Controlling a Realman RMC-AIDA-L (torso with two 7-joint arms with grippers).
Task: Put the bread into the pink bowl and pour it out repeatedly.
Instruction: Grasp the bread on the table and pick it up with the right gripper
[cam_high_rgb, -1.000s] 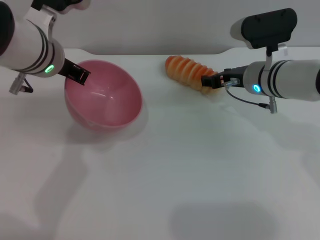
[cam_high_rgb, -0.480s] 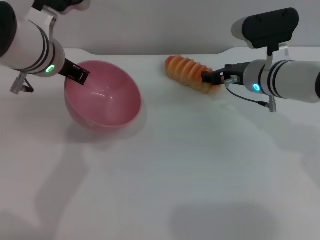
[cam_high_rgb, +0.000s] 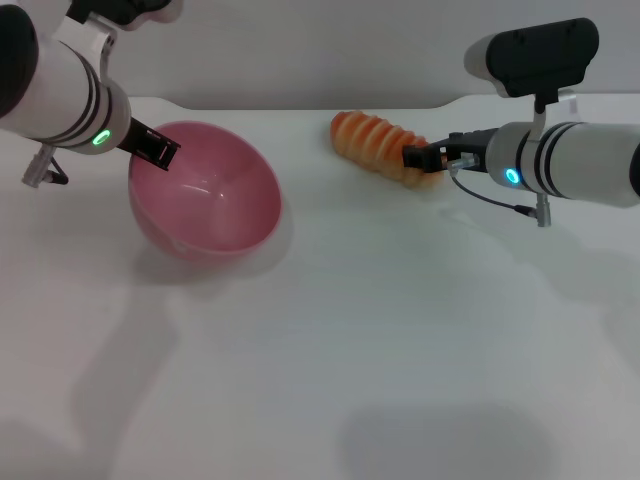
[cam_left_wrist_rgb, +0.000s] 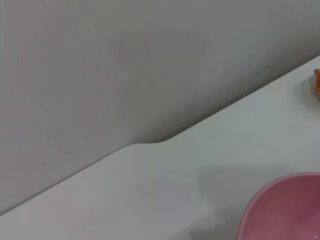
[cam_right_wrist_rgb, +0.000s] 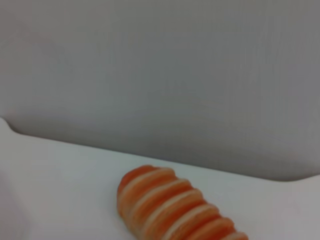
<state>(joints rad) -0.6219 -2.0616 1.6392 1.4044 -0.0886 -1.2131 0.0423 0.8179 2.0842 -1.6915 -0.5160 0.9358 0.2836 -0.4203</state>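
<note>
Across the white counter (cam_high_rgb: 380, 330), the pink bowl (cam_high_rgb: 205, 190) is the largest thing, held up off the counter toward my left and tipped so its glossy inside faces toward the middle of the counter. My left tool (cam_high_rgb: 155, 147) sits at the bowl's upper left rim, touching it; it grips that edge. The left wrist view shows only a slice of the pink rim, the counter's far edge and a bit of the bread.

Smaller, toward the far middle of the counter, the bread (cam_high_rgb: 382, 146) lies flat, well apart from the bowl, its ridged length running diagonally. My right tool (cam_high_rgb: 420, 158) is at the bread's nearer, right-hand end, in contact with it; I cannot tell whether it is pinching the loaf or only resting against it. The right wrist view shows the bread's far end lying on the counter.

I judge that I am in the pick-up step: the bowl is empty and the bread not yet lifted. Next I need a firm pinch on the loaf's end, then a lift and carry leftward over the bowl's mouth while my left tool steadies it.
</note>
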